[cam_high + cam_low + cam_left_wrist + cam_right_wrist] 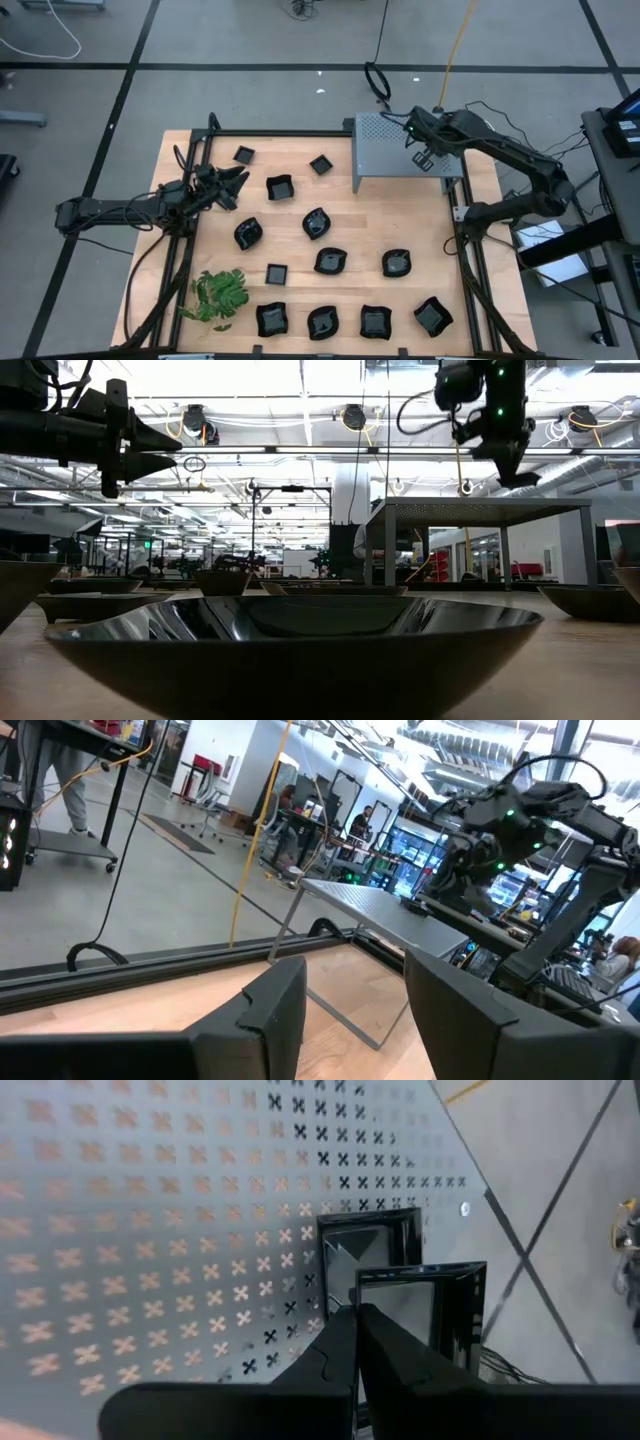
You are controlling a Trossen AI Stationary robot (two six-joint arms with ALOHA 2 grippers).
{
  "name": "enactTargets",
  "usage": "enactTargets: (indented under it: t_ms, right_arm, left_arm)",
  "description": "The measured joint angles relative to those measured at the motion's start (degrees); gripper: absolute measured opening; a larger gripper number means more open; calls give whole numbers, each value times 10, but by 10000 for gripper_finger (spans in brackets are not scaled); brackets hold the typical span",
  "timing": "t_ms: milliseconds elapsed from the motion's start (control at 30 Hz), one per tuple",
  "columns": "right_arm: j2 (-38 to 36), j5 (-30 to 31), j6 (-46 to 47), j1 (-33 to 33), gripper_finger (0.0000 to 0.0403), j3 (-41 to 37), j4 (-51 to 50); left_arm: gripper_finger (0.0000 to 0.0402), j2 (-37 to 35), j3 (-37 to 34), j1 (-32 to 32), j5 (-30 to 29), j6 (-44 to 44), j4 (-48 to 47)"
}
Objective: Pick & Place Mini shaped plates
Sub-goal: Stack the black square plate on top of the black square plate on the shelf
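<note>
Several glossy black mini plates (pixel 316 223) rest flat on the wooden table; one fills the foreground of the low view (pixel 300 640). My right gripper (pixel 424 157) points down over the top of the grey perforated box (pixel 395 150). It is shut on a square mini plate (pixel 430 1310), beside a second square plate (pixel 365 1245) that lies on the box top. My left gripper (pixel 240 180) is open and empty, held level above the table's far left part, next to a square plate (pixel 279 187). My right gripper pinches the square plate's rim at one edge (pixel 362 1285) between its two shut fingers, which come from above and point down. The plate juts out level to one side of the fingertips, just over the box top and partly over the other plate.
A green leafy sprig (pixel 218 295) lies at the near left. The box takes up the far right corner. A black frame rail (pixel 462 250) runs along the table's right side. Bare wood lies between the plates in the table's middle.
</note>
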Motion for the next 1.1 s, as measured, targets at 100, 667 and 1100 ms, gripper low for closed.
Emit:
enactTargets:
  t_ms: [100,667,1100]
  right_arm:
    - [13,2,-8,-16,0,-13,7]
    - [25,42,-85,-37,0,-49,114]
    - [25,2,-93,-37,0,-49,113]
  left_arm:
    - [173,0,0,0,0,0,0]
    - [173,0,0,0,0,0,0]
    - [173,0,0,0,0,0,0]
